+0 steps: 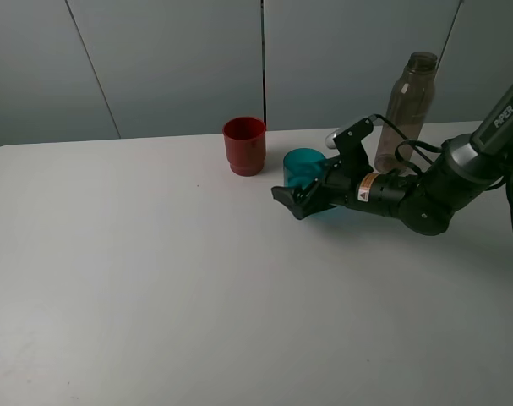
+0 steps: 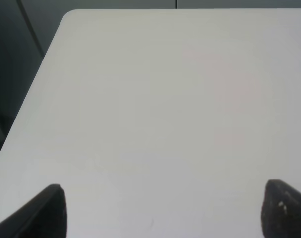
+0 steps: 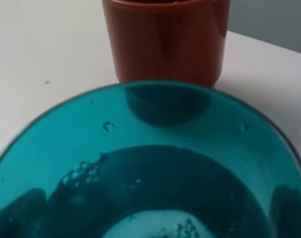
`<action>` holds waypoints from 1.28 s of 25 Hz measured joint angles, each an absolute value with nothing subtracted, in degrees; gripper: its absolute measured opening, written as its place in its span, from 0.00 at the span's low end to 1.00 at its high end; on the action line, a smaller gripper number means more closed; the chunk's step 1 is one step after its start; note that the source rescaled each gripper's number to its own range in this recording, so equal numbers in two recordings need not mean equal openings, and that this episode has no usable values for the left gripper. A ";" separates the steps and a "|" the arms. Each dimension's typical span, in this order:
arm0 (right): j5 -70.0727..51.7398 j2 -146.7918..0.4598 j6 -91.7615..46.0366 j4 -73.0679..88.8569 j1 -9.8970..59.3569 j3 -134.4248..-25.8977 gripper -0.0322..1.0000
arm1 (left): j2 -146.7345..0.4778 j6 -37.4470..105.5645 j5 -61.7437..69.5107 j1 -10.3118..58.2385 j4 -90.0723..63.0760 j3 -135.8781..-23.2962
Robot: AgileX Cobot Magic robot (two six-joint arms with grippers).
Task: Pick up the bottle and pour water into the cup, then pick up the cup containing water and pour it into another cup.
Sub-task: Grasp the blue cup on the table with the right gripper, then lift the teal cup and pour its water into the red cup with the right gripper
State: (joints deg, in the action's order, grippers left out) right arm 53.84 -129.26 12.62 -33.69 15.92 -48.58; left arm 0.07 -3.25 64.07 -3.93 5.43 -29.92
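The teal cup (image 1: 303, 166) stands on the white table (image 1: 155, 279) with water in it and fills the right wrist view (image 3: 150, 163). My right gripper (image 1: 305, 184) is low at the cup, open, with a finger on each side of it; the fingers (image 3: 19, 210) show as dark shapes through the cup wall. The red cup (image 1: 244, 145) stands upright just left of and behind the teal one, also close in the right wrist view (image 3: 165, 39). The smoky bottle (image 1: 406, 106) stands upright behind my right arm. My left gripper (image 2: 162, 210) is open over bare table.
A grey panelled wall (image 1: 171, 59) runs behind the table's far edge. The right arm's cable (image 1: 408, 150) loops in front of the bottle. The table's left edge (image 2: 38, 84) shows in the left wrist view.
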 joint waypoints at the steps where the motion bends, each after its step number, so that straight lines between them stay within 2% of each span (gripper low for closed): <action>1: 53.77 -129.26 12.62 -33.69 15.92 -48.58 1.00 | 0.07 -3.01 64.07 -3.93 5.43 -29.92; 4: 53.77 -129.26 12.74 -33.69 15.92 -48.58 0.99 | 0.07 -2.87 64.07 -3.93 5.43 -29.92; 5: 53.77 -129.26 12.74 -33.69 15.92 -48.58 0.87 | 0.07 -2.87 64.07 -3.93 5.43 -29.92; 8: 53.77 -129.26 12.74 -33.69 15.92 -48.58 0.24 | 0.07 -2.87 64.07 -3.93 5.43 -29.92; 9: 53.77 -129.26 12.74 -33.69 15.92 -48.58 0.10 | 0.07 -2.87 64.07 -3.93 5.43 -29.92; 24: 53.75 -129.17 13.48 -33.69 15.92 -48.58 0.10 | 0.07 -2.87 64.07 -3.93 5.43 -29.92; 32: 51.35 -124.50 15.57 -33.58 15.92 -48.83 0.10 | 0.07 -2.68 63.95 -3.93 5.43 -29.92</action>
State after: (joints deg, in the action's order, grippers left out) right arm 51.35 -124.50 15.57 -33.58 15.92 -48.83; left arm 0.07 -2.68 63.95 -3.93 5.43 -29.92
